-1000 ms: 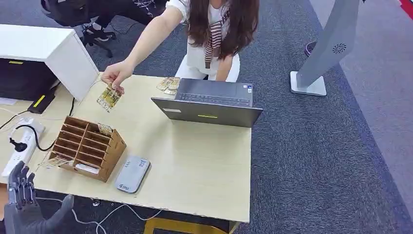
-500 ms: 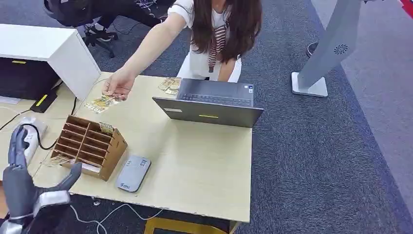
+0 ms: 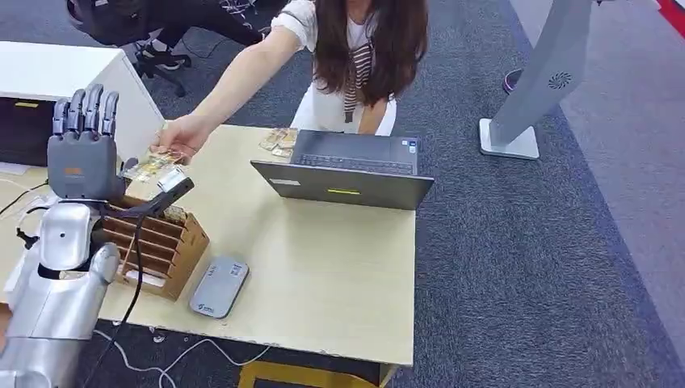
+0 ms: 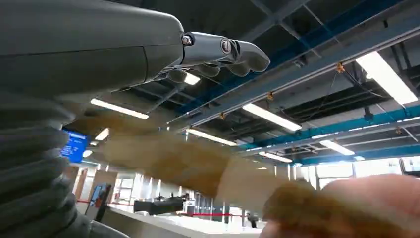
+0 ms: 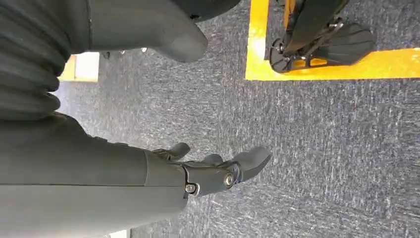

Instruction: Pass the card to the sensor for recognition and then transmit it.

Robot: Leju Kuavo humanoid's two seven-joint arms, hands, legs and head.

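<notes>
A person leans over the far side of the table and holds out a yellowish card in one hand. My left hand is raised beside it, fingers straight up and apart, thumb stretched out just under the card. I cannot tell whether the thumb touches it. In the left wrist view the card is a blur below my fingers, with the person's hand on it. The grey card sensor lies near the table's front edge. My right hand hangs over the carpet, holding nothing.
A wooden slotted card holder stands below my left hand, next to the sensor. An open laptop sits mid-table, with loose cards behind it. A white cabinet is at the left, and a grey stand is on the carpet at the right.
My left arm has risen from the lower-left corner to the person's outstretched card. The person has lowered the card flatter and moved it toward my hand.
</notes>
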